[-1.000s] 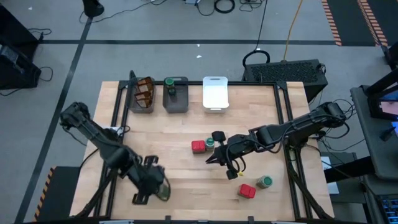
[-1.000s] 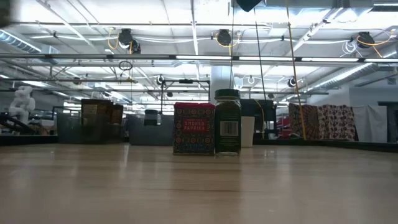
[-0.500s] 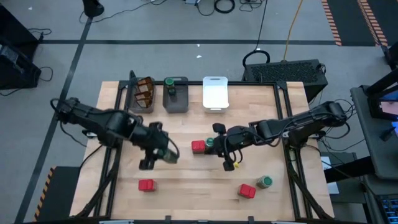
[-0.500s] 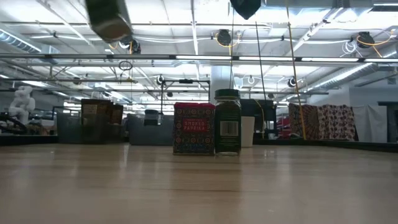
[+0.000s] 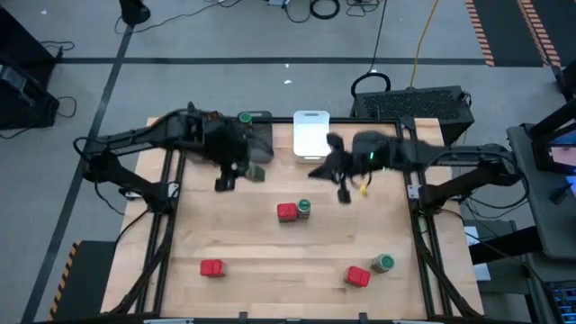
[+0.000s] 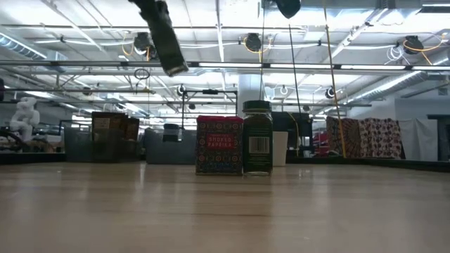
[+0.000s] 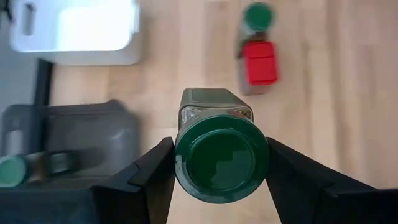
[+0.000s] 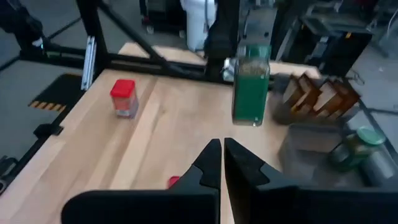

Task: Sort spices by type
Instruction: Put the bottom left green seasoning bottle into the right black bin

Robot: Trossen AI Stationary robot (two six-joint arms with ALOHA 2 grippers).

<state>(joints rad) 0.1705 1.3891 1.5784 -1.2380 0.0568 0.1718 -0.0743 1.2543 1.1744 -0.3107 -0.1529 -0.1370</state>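
My left gripper (image 5: 253,172) hangs over the table's far half, just on the near side of the middle dark grey bin (image 5: 261,148), shut on a green-lidded jar (image 7: 221,158). A second green-lidded jar (image 5: 245,118) stands in that bin. My right gripper (image 5: 317,171) is shut on nothing and hovers by the near end of the white bin (image 5: 311,135). A red tin (image 5: 286,212) and a jar (image 5: 303,209) stand side by side mid-table. One more red tin (image 5: 211,267) stands near-left, and a tin (image 5: 357,276) with a jar (image 5: 384,263) stands near-right. My left gripper pinches the jar at its green lid (image 7: 186,163), one finger (image 7: 146,183) on each side. It comes from above, pointing down. In the right wrist view the jar (image 8: 250,93) hangs roughly upright below the fingers, lifted clear of the table.
Brown packets (image 8: 320,93) stand in the left dark grey bin (image 5: 205,148), partly behind my left arm. The three bins line the far edge. Bare wood lies between the mid-table pair and the near items. Black frame rails run along the table's sides.
My left gripper has carried the jar from the near-left of the table up and toward the far edge, to the middle dark bin, uncovering the near-left red tin. My right gripper has moved from mid-table toward the far edge, to the white bin.
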